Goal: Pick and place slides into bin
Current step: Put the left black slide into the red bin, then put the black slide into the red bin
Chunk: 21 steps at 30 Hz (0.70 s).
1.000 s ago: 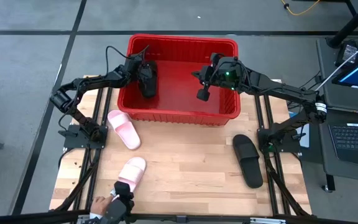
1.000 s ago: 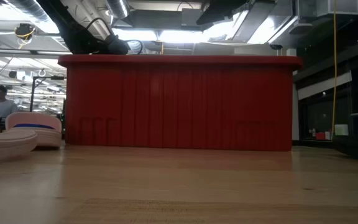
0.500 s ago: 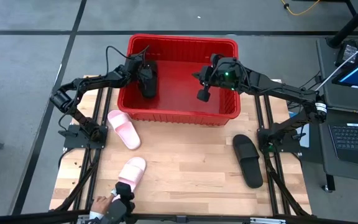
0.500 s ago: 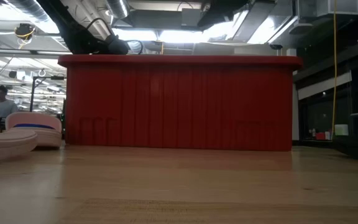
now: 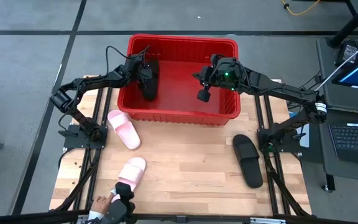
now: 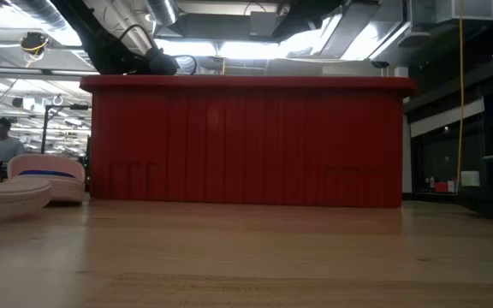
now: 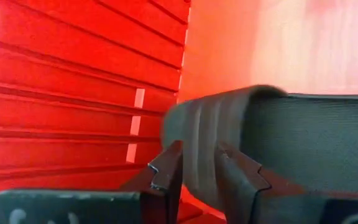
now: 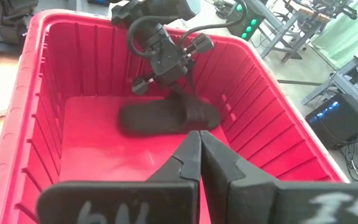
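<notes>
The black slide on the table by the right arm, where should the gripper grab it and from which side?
Grip the wide strap of the black slide, coming straight down from above. It lies flat, sole down, and the strap arches off the footbed, likely leaving room for one finger beneath it.

Red bin (image 5: 178, 116) open at the top, left end effector (image 5: 143, 65) and black slide (image 5: 148, 78) filling its left side, right end effector (image 5: 202, 94) over the middle, bare tabletop (image 5: 191, 168) between the pink slides (image 5: 123, 128) and the black slide on the tabletop (image 5: 248, 160)
</notes>
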Each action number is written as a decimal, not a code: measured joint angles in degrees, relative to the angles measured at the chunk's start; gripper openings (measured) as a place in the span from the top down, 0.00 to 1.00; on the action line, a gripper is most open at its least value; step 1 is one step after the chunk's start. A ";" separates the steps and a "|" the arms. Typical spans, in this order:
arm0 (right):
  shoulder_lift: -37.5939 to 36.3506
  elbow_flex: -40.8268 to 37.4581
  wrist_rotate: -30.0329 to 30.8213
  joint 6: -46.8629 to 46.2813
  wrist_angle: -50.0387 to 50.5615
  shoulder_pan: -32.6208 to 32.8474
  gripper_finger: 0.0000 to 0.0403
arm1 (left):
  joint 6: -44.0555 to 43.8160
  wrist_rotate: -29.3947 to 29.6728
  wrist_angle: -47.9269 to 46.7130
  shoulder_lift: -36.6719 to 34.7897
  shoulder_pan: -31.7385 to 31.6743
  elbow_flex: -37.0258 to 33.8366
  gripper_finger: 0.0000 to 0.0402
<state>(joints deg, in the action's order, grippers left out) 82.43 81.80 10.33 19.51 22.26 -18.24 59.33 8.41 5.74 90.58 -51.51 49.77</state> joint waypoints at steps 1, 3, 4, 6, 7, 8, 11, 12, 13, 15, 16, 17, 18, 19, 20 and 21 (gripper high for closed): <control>0.00 0.00 0.00 0.00 0.00 0.00 0.98 | -0.02 0.04 -0.03 0.01 0.00 -0.01 0.78; 0.00 0.00 0.02 0.00 0.00 0.00 0.98 | -0.10 0.21 -0.03 0.01 0.00 -0.01 0.76; 0.00 0.00 0.00 0.00 0.04 0.00 0.98 | -0.11 0.56 -0.03 0.01 0.00 -0.01 0.76; 0.00 0.00 0.02 0.01 0.30 0.00 0.98 | -0.07 0.99 -0.03 -0.05 0.02 -0.01 0.75; 0.00 0.00 0.00 0.01 0.40 0.00 0.98 | -0.08 1.22 0.02 -0.29 0.02 -0.01 0.75; 0.00 0.00 0.00 0.02 0.49 0.00 0.98 | -0.08 1.33 0.06 -0.67 0.02 -0.01 0.75; 0.00 0.00 0.00 0.15 0.46 0.00 0.98 | -0.19 1.61 0.35 -2.27 0.26 -0.39 0.76; 0.00 0.00 0.00 0.16 0.48 0.00 0.98 | -0.18 1.63 0.08 -3.01 0.42 -0.51 0.76; 0.00 0.00 0.00 0.17 0.46 0.00 0.98 | -0.14 1.61 0.25 -3.97 0.60 -0.56 0.76; 0.00 0.00 0.00 0.17 0.43 0.00 0.98 | -0.39 1.63 1.37 -6.49 1.12 -0.39 0.75; 0.00 0.00 0.01 0.17 0.43 0.00 0.98 | -1.08 1.63 1.73 -7.72 1.41 -0.32 0.75; 0.00 0.00 0.01 0.17 0.42 0.00 0.98 | -2.15 1.65 1.81 -8.84 1.83 -0.32 0.75; 0.00 0.00 0.01 0.18 0.42 0.00 0.98 | -3.13 1.63 1.72 -10.03 2.34 -0.32 0.75; 0.00 0.00 0.00 0.20 0.39 0.00 0.98 | -4.08 1.59 1.59 -11.26 2.88 -0.32 0.75; 0.00 0.00 0.00 0.20 0.30 0.00 0.98 | -5.00 1.52 1.58 -12.73 3.49 -0.32 0.76; 0.00 0.00 0.00 0.21 0.00 0.00 0.98 | -5.72 1.48 1.77 -14.29 4.21 -0.32 0.76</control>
<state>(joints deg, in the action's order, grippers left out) 82.43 81.80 10.33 19.72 22.26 -18.24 53.61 9.89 7.51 76.29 -47.29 49.45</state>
